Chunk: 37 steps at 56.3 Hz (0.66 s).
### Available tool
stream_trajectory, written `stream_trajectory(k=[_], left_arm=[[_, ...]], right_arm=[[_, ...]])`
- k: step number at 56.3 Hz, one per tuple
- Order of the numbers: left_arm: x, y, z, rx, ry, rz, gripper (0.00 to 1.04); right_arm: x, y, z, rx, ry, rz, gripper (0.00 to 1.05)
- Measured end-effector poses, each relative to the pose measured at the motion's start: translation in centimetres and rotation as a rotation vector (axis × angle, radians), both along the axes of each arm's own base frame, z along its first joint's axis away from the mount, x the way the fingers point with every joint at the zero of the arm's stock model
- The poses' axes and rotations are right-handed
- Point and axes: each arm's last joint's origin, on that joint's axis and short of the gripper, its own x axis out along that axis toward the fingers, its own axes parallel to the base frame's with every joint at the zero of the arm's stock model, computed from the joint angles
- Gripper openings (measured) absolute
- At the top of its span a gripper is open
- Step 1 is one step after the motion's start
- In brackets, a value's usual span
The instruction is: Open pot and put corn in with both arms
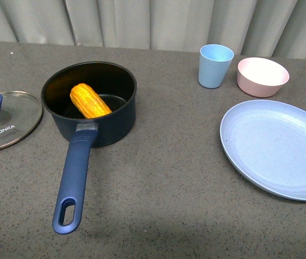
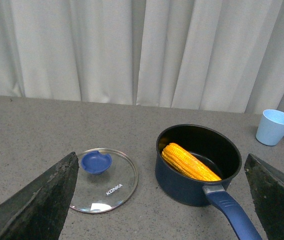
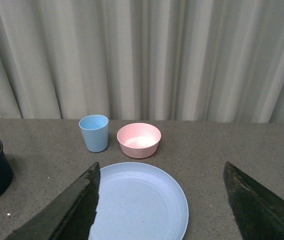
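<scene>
The navy-blue pot [image 1: 112,125] stands uncovered left of centre on the grey table, its long handle [image 1: 74,178] pointing toward the front edge. The yellow-orange corn [image 1: 89,101] lies slanted inside it. The glass KONKA lid [image 1: 7,127] lies flat on the table to the pot's left, blue knob up. No gripper shows in the front view. In the left wrist view my left gripper [image 2: 161,162] is open, held back above pot [image 2: 182,187], corn [image 2: 189,162] and lid [image 2: 106,187], touching none. My right gripper [image 3: 161,167] is open and empty above the plate.
A light blue cup [image 1: 215,65] and a pink bowl [image 1: 262,76] stand at the back right. A large pale blue plate [image 1: 277,148] lies in front of them at the right. Grey curtains hang behind the table's far edge.
</scene>
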Motion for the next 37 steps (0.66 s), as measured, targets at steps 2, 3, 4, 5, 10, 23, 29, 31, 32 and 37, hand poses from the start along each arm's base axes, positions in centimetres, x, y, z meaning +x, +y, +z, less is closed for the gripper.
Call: stream_trajectory(k=[2, 3, 4, 5, 10, 23, 29, 31, 32, 37], left_arm=[[0.00, 0.00, 0.00, 0.000, 0.000, 0.000, 0.98], [0.00, 0.00, 0.00, 0.000, 0.000, 0.000, 0.98], [0.00, 0.00, 0.00, 0.000, 0.000, 0.000, 0.98], [0.00, 0.00, 0.00, 0.000, 0.000, 0.000, 0.98], [0.00, 0.00, 0.00, 0.000, 0.000, 0.000, 0.98], [0.00, 0.00, 0.00, 0.000, 0.000, 0.000, 0.98], [0.00, 0.00, 0.00, 0.000, 0.000, 0.000, 0.98], [0.00, 0.00, 0.00, 0.000, 0.000, 0.000, 0.98], [0.00, 0.00, 0.00, 0.000, 0.000, 0.000, 0.98], [0.00, 0.00, 0.00, 0.000, 0.000, 0.000, 0.98]], right_arm=[[0.00, 0.00, 0.00, 0.000, 0.000, 0.000, 0.83], [0.00, 0.00, 0.00, 0.000, 0.000, 0.000, 0.84], [0.00, 0.00, 0.00, 0.000, 0.000, 0.000, 0.88], [0.00, 0.00, 0.00, 0.000, 0.000, 0.000, 0.93], [0.00, 0.00, 0.00, 0.002, 0.000, 0.000, 0.95], [0.00, 0.00, 0.00, 0.002, 0.000, 0.000, 0.95], [0.00, 0.00, 0.00, 0.002, 0.000, 0.000, 0.95], [0.00, 0.00, 0.00, 0.002, 0.000, 0.000, 0.95], [0.00, 0.00, 0.00, 0.002, 0.000, 0.000, 0.95], [0.00, 0.00, 0.00, 0.002, 0.000, 0.000, 0.95]])
